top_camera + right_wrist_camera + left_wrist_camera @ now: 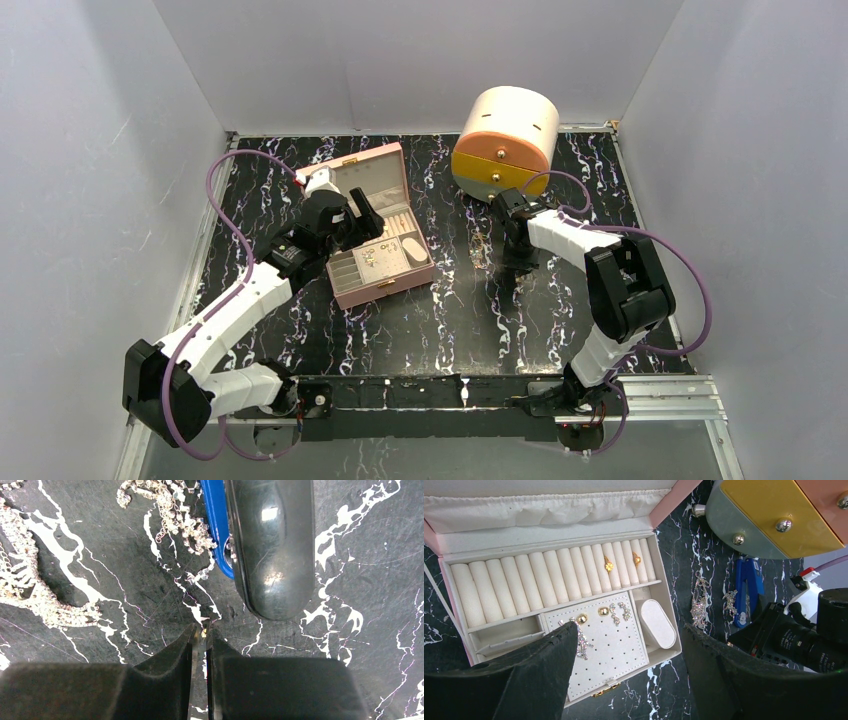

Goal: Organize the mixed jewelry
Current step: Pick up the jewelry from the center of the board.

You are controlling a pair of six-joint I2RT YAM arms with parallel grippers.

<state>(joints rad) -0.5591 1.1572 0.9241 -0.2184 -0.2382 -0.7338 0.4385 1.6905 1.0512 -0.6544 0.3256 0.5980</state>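
Observation:
The pink jewelry box lies open on the left. In the left wrist view, gold rings sit in its cream ring rolls, and gold studs and sparkly earrings are pinned on its white perforated panel. My left gripper is open and empty well above the box; it also shows in the top view. Loose sparkly silver pieces lie on the black marble table by a blue elongated object. My right gripper points down at the table, shut on a tiny gold piece at its fingertips.
A round cream case with orange and yellow drawers stands at the back, right of the box. In the right wrist view the silver chains lie left of the blue object and a glossy black rounded body. White walls surround the table.

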